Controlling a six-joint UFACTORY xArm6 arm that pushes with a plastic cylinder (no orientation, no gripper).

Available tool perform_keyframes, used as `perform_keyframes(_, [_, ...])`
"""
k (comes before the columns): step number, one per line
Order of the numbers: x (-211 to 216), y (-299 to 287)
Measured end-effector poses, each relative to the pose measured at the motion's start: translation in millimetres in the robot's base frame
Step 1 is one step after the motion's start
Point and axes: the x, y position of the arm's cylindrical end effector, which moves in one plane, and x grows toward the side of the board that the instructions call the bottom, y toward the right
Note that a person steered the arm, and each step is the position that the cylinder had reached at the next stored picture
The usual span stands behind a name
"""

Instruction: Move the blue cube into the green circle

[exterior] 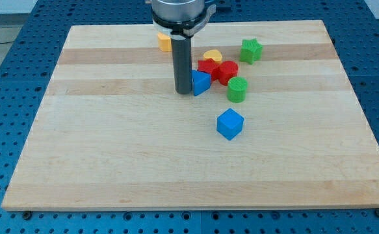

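Observation:
The blue cube lies alone on the wooden board, a little right of centre. The green circle, a short green cylinder, stands just above it and slightly to the right, with a small gap between them. My tip rests on the board to the upper left of the blue cube, touching the left side of a blue triangular block. The rod rises from there to the arm at the view's top.
A cluster sits right of my tip: two red blocks, a yellow block behind them, a green star-shaped block at the upper right. An orange-yellow block lies behind the rod. The wooden board's edge runs along the bottom.

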Motion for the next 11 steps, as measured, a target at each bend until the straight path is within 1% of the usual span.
perform_keyframes(2, [85.6,-2.3])
perform_keyframes(3, [120.8,31.6])
perform_keyframes(4, [127.8,88.5])
perform_keyframes(5, [114.5,105.1])
perform_keyframes(7, [78.9,98.1])
perform_keyframes(8, [80.5,95.1])
perform_keyframes(9, [99.9,63.7])
perform_keyframes(10, [97.1,36.9])
perform_keyframes(11, [71.2,59.2])
